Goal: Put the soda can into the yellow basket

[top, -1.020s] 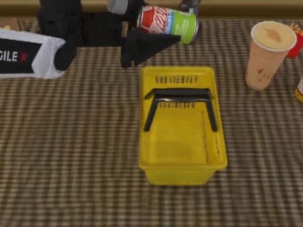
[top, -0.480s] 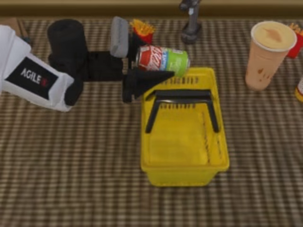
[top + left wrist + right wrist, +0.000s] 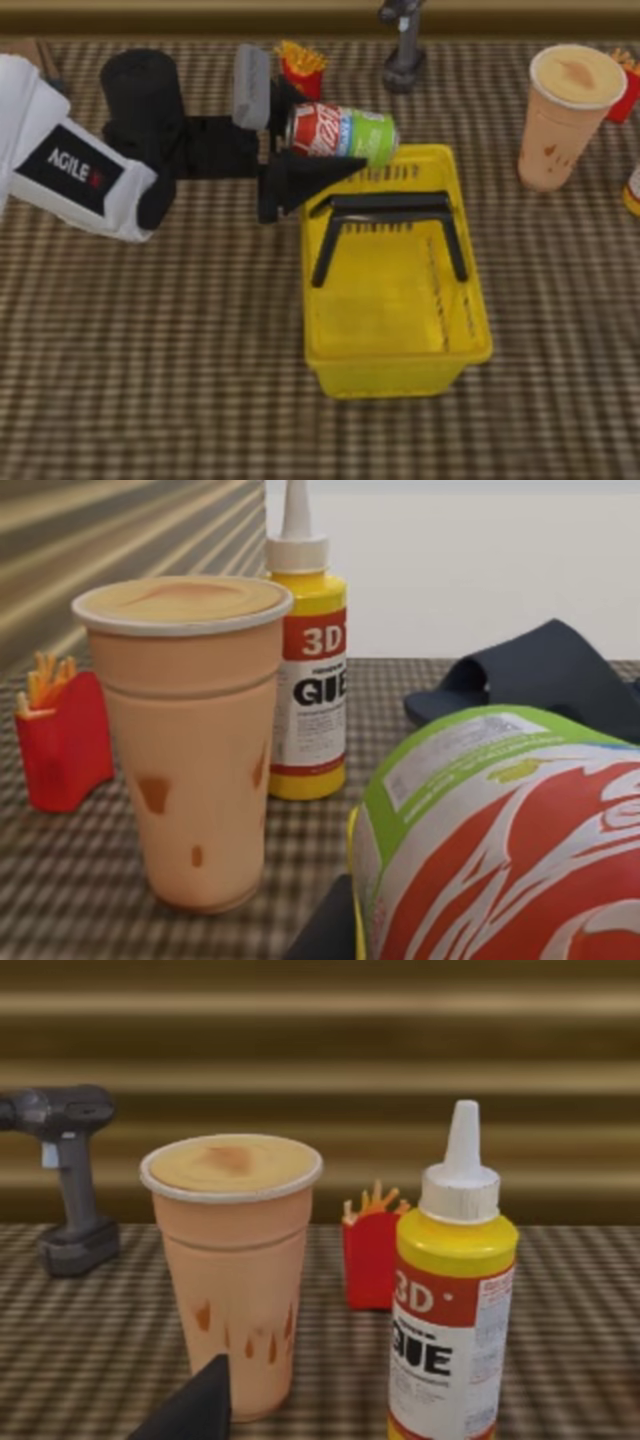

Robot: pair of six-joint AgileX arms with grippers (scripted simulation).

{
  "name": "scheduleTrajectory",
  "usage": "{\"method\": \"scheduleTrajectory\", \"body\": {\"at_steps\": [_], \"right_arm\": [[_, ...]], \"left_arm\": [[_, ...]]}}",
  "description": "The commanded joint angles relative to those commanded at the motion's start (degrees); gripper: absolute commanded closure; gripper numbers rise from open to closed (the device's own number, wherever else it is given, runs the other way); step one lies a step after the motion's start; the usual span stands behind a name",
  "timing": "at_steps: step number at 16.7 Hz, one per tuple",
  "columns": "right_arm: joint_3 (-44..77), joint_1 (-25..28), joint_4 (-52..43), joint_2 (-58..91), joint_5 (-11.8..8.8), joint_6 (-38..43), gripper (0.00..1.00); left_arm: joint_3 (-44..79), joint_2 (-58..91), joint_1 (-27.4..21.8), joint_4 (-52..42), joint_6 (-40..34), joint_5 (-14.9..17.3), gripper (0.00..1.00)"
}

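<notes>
Soda can (image 3: 342,134), lying on its side in the left pincer (image 3: 318,150), held above the surface over the far-left corner of the yellow basket (image 3: 396,372). Near to far across the surface: the basket sits at mid-surface, its near wall toward the near edge, its two black handles (image 3: 388,212) folded across the far half of the open interior; the can hangs just past those handles, its lime-green end reaching over the far rim and its red band toward the arm; beyond it, by the far edge, stand a red carton of fries (image 3: 301,68) and a grey power drill (image 3: 403,45); a tan lidless cup (image 3: 565,115) stands toward the far-right corner, well apart from the basket. The left pincer is clamped on the can, one dark finger visible along its near side, the other hidden behind it. In the left wrist view the can (image 3: 500,840) fills the foreground, with the cup (image 3: 190,740) and a yellow glue bottle (image 3: 305,670) beyond. Handling, as a judgement: a thin-walled metal cylinder, light, rigid under moderate squeeze yet easily dented, with a smooth printed wall that may slip or roll; a hold across the mid-body, as here, appears suitable. Released here, the can could strike the rim or the handles. The right pincer (image 3: 195,1405) shows only a dark tip in its own wrist view, so its state cannot be told; that arm is parked outside the top view.
</notes>
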Motion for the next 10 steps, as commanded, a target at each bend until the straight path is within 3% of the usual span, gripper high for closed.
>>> {"method": "scheduleTrajectory", "body": {"at_steps": [10], "right_arm": [[0.0,0.0,0.0,0.0,0.0,0.0,0.0]], "left_arm": [[0.0,0.0,0.0,0.0,0.0,0.0,0.02]]}}
